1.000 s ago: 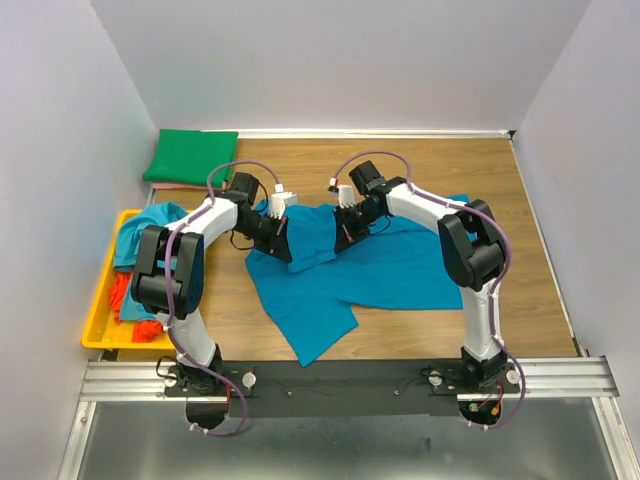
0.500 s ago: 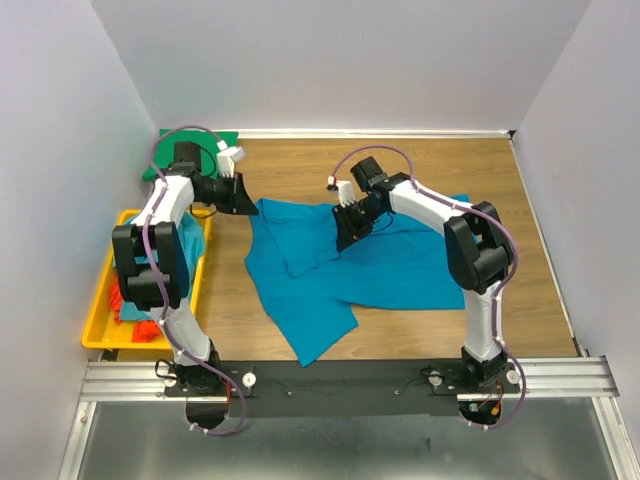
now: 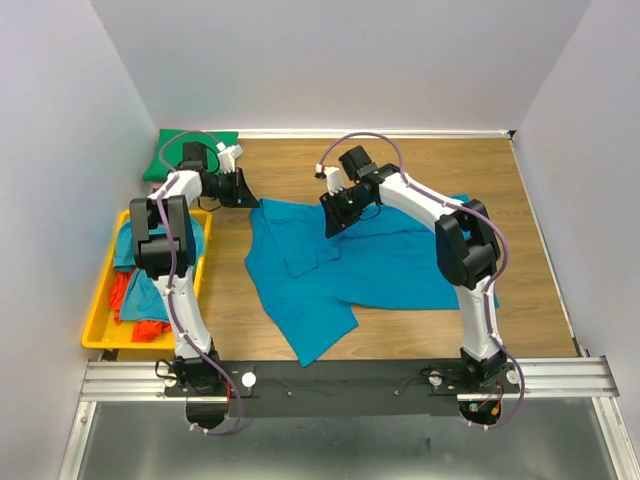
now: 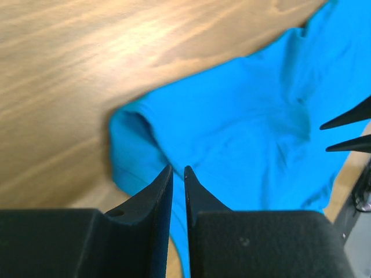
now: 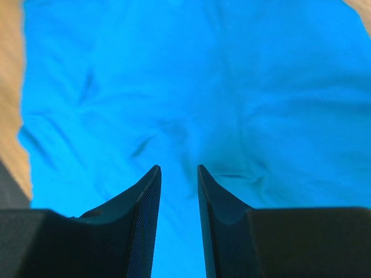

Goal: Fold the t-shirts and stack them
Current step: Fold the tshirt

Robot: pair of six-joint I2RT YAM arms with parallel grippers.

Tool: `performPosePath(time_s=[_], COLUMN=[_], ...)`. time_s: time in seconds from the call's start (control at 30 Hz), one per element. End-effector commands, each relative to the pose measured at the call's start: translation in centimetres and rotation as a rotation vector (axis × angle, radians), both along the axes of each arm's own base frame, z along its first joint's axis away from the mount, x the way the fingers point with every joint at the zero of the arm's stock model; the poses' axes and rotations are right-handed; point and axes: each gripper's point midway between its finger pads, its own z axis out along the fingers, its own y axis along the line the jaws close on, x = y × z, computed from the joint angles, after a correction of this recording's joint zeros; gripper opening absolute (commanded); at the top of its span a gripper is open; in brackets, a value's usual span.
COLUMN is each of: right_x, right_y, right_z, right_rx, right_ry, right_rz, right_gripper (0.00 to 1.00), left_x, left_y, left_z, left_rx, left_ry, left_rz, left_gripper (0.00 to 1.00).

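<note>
A blue t-shirt point(image 3: 370, 260) lies spread and rumpled on the wooden table, with one part folded toward the front. My left gripper point(image 3: 245, 192) sits at the shirt's back-left corner. In the left wrist view point(image 4: 178, 169) its jaws are all but closed, with nothing seen between them, above the shirt's edge point(image 4: 232, 116). My right gripper point(image 3: 333, 222) hovers over the shirt's upper middle. In the right wrist view point(image 5: 177, 168) its jaws stand a narrow gap apart over flat blue cloth point(image 5: 191, 75). A folded green shirt point(image 3: 190, 155) lies at the back left.
A yellow tray point(image 3: 100, 300) at the left edge holds a teal shirt point(image 3: 150, 290) and a red-orange one point(image 3: 122, 290). White walls close in the table at the back and on both sides. Bare wood point(image 3: 530, 200) shows to the right of the shirt.
My left arm swung from the shirt's middle out to the back left, then settled at the shirt's back-left corner. My right gripper shifted slightly back and left over the shirt.
</note>
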Motion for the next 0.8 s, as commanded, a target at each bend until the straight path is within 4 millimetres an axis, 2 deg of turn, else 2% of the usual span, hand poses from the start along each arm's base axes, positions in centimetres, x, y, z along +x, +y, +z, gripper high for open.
performPosePath(time_s=[0.0,0.03,0.07,0.13,0.17,0.27,0.3,0.33,0.37,0.4,0.5,0.53,0.6,0.63,0.7,0.77], right_x=[2.9,3.5,4.6,5.8,6.6,8.3,8.3,9.0,8.9,9.5,9.8,10.2,10.4,10.8,11.3,12.5], right_y=[-2.5,-3.3,-5.0,-7.2,-9.3,-13.7,-14.9,-17.3,-18.7,-21.3,-25.0,-26.8,-28.1,-29.1,-29.5,-29.7], right_z=[-0.8,-0.7,-0.9,-0.7,-0.8,-0.5,-0.8,-0.9,-1.3,-1.4,-2.0,-2.2,-2.7,-2.7,-3.5,-3.1], right_rx=[-0.077,-0.083,-0.091,-0.103,-0.112,-0.151,-0.163,-0.182,-0.199,-0.229,-0.272,-0.296,-0.326,-0.350,-0.359,-0.353], right_ry=[-0.048,-0.056,-0.056,-0.068,-0.065,-0.097,-0.091,-0.099,-0.090,-0.100,-0.102,-0.109,-0.113,-0.129,-0.122,-0.141], right_rz=[-0.082,-0.098,-0.138,-0.179,-0.216,-0.285,-0.304,-0.341,-0.360,-0.399,-0.448,-0.471,-0.477,-0.482,-0.488,-0.504], right_gripper=[0.38,0.39,0.38,0.38,0.39,0.39,0.39,0.39,0.39,0.39,0.39,0.39,0.39,0.39,0.39,0.38], left_x=[1.6,1.5,1.5,1.5,1.5,1.9,2.7,2.9,3.7,4.0,4.8,5.0,5.1,5.1,5.3,5.5], left_y=[1.0,1.2,1.5,2.2,3.0,4.6,5.1,5.6,6.3,6.7,7.5,7.3,6.7,5.9,4.8,3.9], left_z=[-2.2,-2.8,-3.7,-4.7,-5.7,-7.0,-6.6,-6.6,-6.2,-5.8,-4.1,-3.6,-1.9,-0.2,1.5,3.4], left_rx=[0.071,0.084,0.107,0.146,0.183,0.251,0.269,0.286,0.319,0.334,0.371,0.364,0.346,0.302,0.290,0.274], left_ry=[0.015,0.026,0.038,0.058,0.074,0.093,0.073,0.073,0.057,0.039,-0.015,-0.035,-0.087,-0.131,-0.185,-0.236], left_rz=[0.049,0.056,0.063,0.079,0.099,0.127,0.132,0.137,0.156,0.162,0.177,0.166,0.132,0.099,0.067,0.045], left_gripper=[0.18,0.18,0.17,0.13,0.12,0.10,0.08,0.08,0.07,0.06,0.06,0.06,0.07,0.12,0.19,0.25])
